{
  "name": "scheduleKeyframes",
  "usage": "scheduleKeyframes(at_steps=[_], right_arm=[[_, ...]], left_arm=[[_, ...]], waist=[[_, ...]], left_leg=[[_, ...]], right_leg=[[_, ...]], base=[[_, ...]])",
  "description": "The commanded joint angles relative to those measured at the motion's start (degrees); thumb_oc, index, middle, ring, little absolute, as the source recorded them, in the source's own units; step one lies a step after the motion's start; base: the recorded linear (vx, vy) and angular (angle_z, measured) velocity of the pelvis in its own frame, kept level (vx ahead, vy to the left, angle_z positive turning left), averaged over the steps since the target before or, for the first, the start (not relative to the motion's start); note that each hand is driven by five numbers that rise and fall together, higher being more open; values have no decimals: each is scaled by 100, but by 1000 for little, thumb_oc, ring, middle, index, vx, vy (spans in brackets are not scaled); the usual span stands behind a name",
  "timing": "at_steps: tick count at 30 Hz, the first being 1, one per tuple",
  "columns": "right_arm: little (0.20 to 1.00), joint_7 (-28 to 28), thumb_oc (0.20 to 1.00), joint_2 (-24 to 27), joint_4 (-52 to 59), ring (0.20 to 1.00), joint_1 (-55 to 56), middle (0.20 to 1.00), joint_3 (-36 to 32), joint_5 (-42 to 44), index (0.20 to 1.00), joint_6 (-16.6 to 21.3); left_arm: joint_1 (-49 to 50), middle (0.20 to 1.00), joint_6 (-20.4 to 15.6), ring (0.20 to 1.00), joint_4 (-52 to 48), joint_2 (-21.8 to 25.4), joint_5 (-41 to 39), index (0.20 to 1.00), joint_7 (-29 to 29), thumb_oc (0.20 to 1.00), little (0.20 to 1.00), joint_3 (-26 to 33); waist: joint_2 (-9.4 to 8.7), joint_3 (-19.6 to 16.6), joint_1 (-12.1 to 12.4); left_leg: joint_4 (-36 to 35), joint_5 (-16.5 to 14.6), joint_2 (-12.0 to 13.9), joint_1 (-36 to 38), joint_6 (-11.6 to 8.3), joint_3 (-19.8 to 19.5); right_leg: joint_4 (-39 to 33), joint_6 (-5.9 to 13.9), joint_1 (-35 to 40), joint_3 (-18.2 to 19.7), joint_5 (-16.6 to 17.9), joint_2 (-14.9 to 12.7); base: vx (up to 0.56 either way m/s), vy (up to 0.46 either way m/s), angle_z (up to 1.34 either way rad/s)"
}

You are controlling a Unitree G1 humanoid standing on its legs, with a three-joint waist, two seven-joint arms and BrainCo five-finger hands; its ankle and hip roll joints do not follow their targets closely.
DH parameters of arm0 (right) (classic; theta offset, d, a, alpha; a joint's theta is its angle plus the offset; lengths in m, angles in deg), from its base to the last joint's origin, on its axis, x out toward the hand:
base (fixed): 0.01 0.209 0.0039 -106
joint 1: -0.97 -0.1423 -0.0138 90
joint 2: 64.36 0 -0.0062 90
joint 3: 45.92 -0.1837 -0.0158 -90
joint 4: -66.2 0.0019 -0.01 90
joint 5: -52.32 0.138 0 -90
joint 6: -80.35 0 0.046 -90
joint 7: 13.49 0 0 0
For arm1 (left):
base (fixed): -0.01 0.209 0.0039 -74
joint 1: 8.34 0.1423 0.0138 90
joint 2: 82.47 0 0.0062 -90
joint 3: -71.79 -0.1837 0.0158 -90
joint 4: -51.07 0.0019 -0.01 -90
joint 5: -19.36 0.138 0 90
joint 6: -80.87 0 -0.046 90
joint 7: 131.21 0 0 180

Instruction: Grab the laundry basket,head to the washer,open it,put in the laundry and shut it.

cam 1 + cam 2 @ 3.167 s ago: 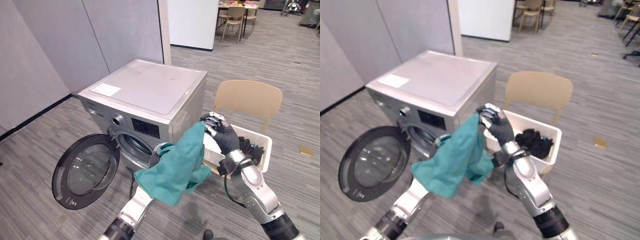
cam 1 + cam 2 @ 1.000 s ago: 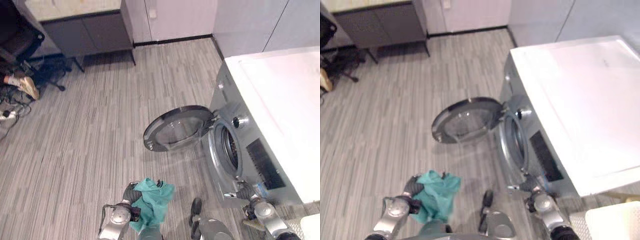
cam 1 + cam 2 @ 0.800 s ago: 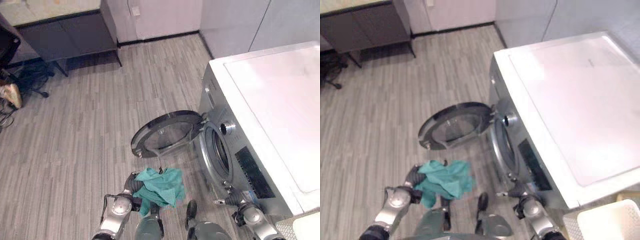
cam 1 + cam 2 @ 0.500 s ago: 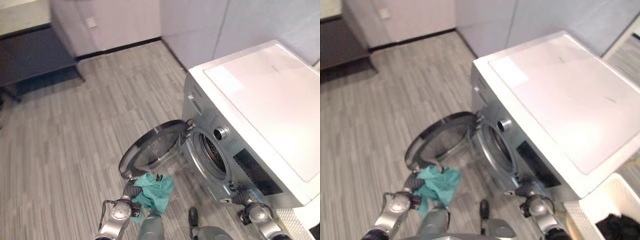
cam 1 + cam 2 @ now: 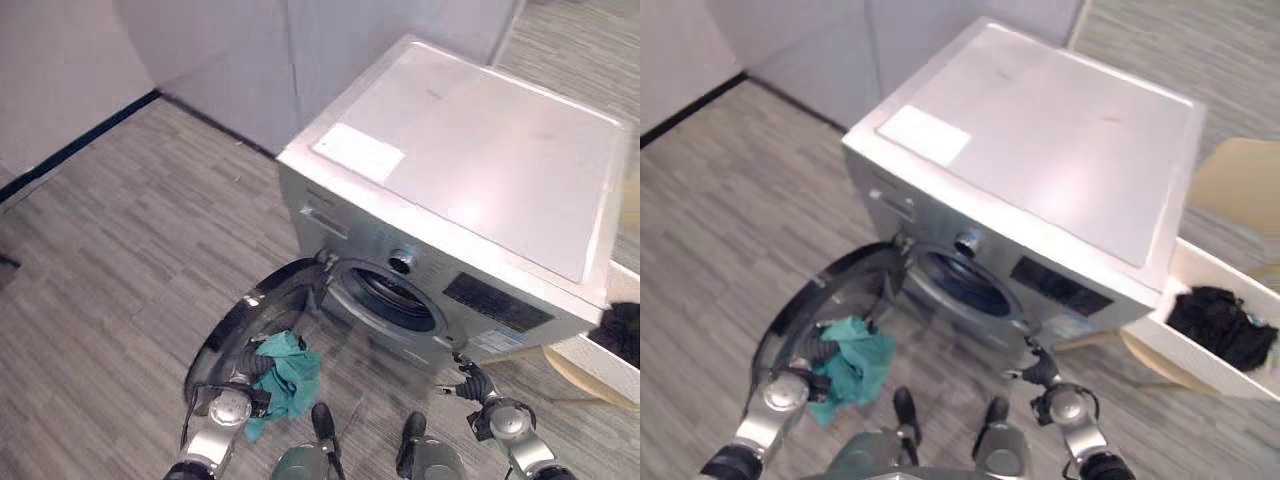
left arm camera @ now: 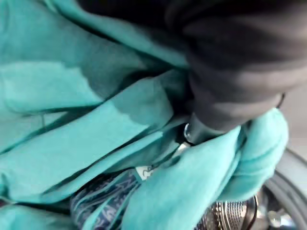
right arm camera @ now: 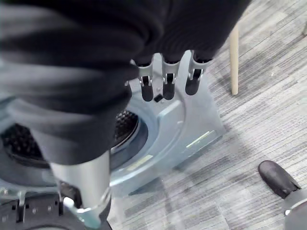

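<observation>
No legible text or labels anywhere.

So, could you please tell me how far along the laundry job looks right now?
Done: the washer door is open. In hand: the left robot hand clutches a teal garment near the drum opening; the right robot hand is empty. Left: load it and the dark clothes in the basket, then shut the door.

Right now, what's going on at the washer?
The left robot hand is curled round a teal cloth, holding it low beside the open washer door. The washer drum mouth is open and the cloth is not yet inside. The right robot hand hangs empty near the washer's front. Dark laundry sits in the white basket.
</observation>
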Motion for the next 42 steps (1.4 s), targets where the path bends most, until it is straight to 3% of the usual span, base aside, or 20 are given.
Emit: scheduleKeyframes(at_steps=[1, 3, 5, 6, 8, 9, 10, 12, 13, 15, 16, 17, 18, 19, 27, 31, 33, 34, 40, 42], right_arm=[[1000, -63, 1000, 338, 20, 1000, 52, 1000, 71, 13, 1000, 67], [1000, -87, 1000, 344, 4, 1000, 159, 1000, -16, 64, 1000, 92], [1000, -106, 1000, 377, -18, 1000, 143, 1000, -32, 75, 1000, 95], [1000, -145, 1000, 421, -14, 1000, 110, 1000, -40, 160, 1000, 108], [1000, -163, 1000, 456, -22, 1000, 52, 1000, -27, 206, 1000, 112], [1000, -200, 1000, 499, -51, 1000, -29, 1000, 2, 239, 1000, 111], [1000, -275, 1000, 541, -8, 1000, -172, 1000, 50, 316, 1000, 139], [1000, -290, 1000, 533, -2, 1000, -205, 1000, 57, 354, 1000, 154], [1000, -386, 1000, 530, 20, 1000, -238, 1000, 31, 438, 1000, 197], [1000, -412, 1000, 511, 39, 1000, -228, 1000, -8, 466, 1000, 210], [1000, -587, 1000, 464, 190, 1000, -333, 1000, -144, 685, 1000, 233], [1000, -620, 1000, 443, 179, 1000, -349, 1000, -136, 740, 1000, 250], [1000, -620, 1000, 443, 179, 1000, -348, 1000, -136, 740, 1000, 250], [1000, -695, 1000, 401, 209, 1000, -428, 1000, -157, 885, 1000, 259], [1000, -1027, 1000, 197, 583, 1000, -888, 1000, 24, 1223, 1000, 442], [1000, -996, 1000, 367, 1030, 1000, -1010, 1000, 85, 1314, 1000, 653], [1000, -976, 1000, 412, 1114, 1000, -1007, 1000, 88, 1334, 1000, 688], [1000, -877, 1000, 530, 1232, 1000, -976, 1000, 113, 1359, 1000, 808], [1000, -756, 1000, 746, 1309, 1000, -1214, 1000, 252, 1484, 1000, 988], [1000, -721, 1000, 786, 1330, 1000, -1228, 1000, 260, 1490, 1000, 992]], left_arm=[[-177, 200, -335, 200, -397, -27, 93, 200, -17, 200, 200, 65], [-139, 200, -353, 200, -438, -95, 112, 200, -16, 200, 200, 58], [-177, 200, -363, 200, -415, -143, 81, 200, -24, 200, 200, 65], [-189, 200, -380, 200, -439, -192, 14, 200, -65, 200, 200, 102], [-228, 200, -383, 200, -444, -196, -40, 200, -94, 200, 200, 108], [-277, 200, -394, 200, -446, -203, -115, 200, -165, 200, 200, 115], [-406, 200, -419, 200, -464, -222, -238, 200, -297, 200, 200, 107], [-463, 200, -423, 200, -471, -219, -257, 200, -369, 200, 200, 122], [-525, 200, -474, 200, -531, -221, -422, 200, -500, 200, 200, 172], [-575, 200, -487, 200, -586, -221, -479, 200, -555, 200, 200, 199], [-962, 200, -619, 200, -589, -334, -851, 200, -874, 200, 200, 288], [-1041, 200, -658, 200, -579, -361, -931, 200, -947, 200, 200, 289], [-1041, 200, -658, 200, -579, -361, -931, 200, -947, 200, 200, 289], [-1240, 200, -730, 200, -623, -432, -1149, 200, -1089, 200, 200, 306], [-2333, 200, -1119, 200, -780, -862, -2146, 200, -1798, 200, 200, 402], [-3718, 200, -1197, 200, -567, -380, -1988, 200, -2359, 200, 200, 504], [-4066, 200, -1182, 200, -446, -143, -1916, 200, -2456, 200, 200, 511], [-5074, 200, -1175, 200, 23, 559, -1823, 200, -2754, 200, 200, 517], [-7059, 200, -1208, 200, 763, 1583, -1883, 200, -3096, 200, 200, -98], [-7292, 200, -1222, 200, 756, 1688, -1892, 200, -3126, 200, 200, -204]], waist=[[8, -192, -17], [-24, -173, -145], [-19, -132, -161], [-50, -11, -163], [-68, 57, -127], [-81, 152, -46], [-97, 248, 67], [-99, 274, 81], [-89, 394, 82], [-92, 465, 69], [-96, 729, -92], [-85, 711, -95], [-85, 709, -94], [-118, 826, -136], [-205, 1083, -297], [-154, 906, -535], [-139, 856, -594], [-72, 697, -757], [-18, 427, -1073], [-17, 395, -1119]], left_leg=[[456, -524, 124, -163, -193, -504], [648, -588, 79, -239, -219, -503], [879, -657, 96, -329, -242, -474], [1416, -781, 237, -531, -285, -441], [1813, -849, 351, -761, -326, -569], [2110, -756, 386, -970, -411, -902], [2188, -664, 205, -1390, -456, -1701], [2150, -699, 160, -1528, -465, -2031], [2020, -734, 149, -1610, -438, -2372], [2124, -752, 81, -1763, -397, -2448], [2492, -850, 5, -2343, -249, -2218], [2656, -1072, 22, -2439, -239, -2165], [2658, -1073, 22, -2442, -239, -2164], [3009, -1210, 15, -2767, -126, -2038], [4546, -1688, 168, -4422, 12, -1881], [5425, -1936, 295, -5632, 63, -1865], [5594, -1980, 327, -5847, 65, -1852], [5922, -2039, 412, -6384, 76, -1916], [6314, -2049, 576, -7245, 36, -2085], [6330, -2045, 608, -7334, 22, -2094]], right_leg=[[106, 20, 115, -392, -559, 360], [-293, 1, 207, 37, -560, 596], [-450, -12, 234, 192, -520, 666], [-613, -72, 270, 303, -485, 694], [-654, -116, 239, 378, -484, 730], [-659, -157, 196, 441, -478, 765], [-639, -234, -7, 565, -408, 813], [-587, -218, -96, 659, -422, 838], [-347, -196, -382, 884, -440, 884], [-203, -191, -537, 958, -436, 864], [584, -220, -1470, 1167, -487, 698], [856, -204, -1660, 1269, -666, 699], [857, -204, -1663, 1270, -666, 699], [1223, -248, -2060, 1333, -749, 618], [2475, -360, -3654, 1463, -1063, 405], [3345, -452, -4910, 1637, -1331, 364], [3493, -473, -5126, 1684, -1382, 373], [3853, -520, -5694, 1808, -1478, 399], [4177, -543, -6511, 1893, -1496, 490], [4174, -530, -6592, 1891, -1474, 501]], base=[[37, -39, -98], [35, -57, -49], [-7, -50, -17], [-24, -72, -34], [-69, -66, -35], [-195, -68, -45], [-147, -30, -58], [-72, 33, -74], [-45, 62, -74], [-157, 155, -77], [-179, 284, -56], [-144, 269, -15], [-23, 141, 16], [-78, 89, -5], [-139, 36, -11], [-69, 16, 2], [-10, 8, -15], [1, -20, -26], [10, -43, -9], [8, -6, 3]])
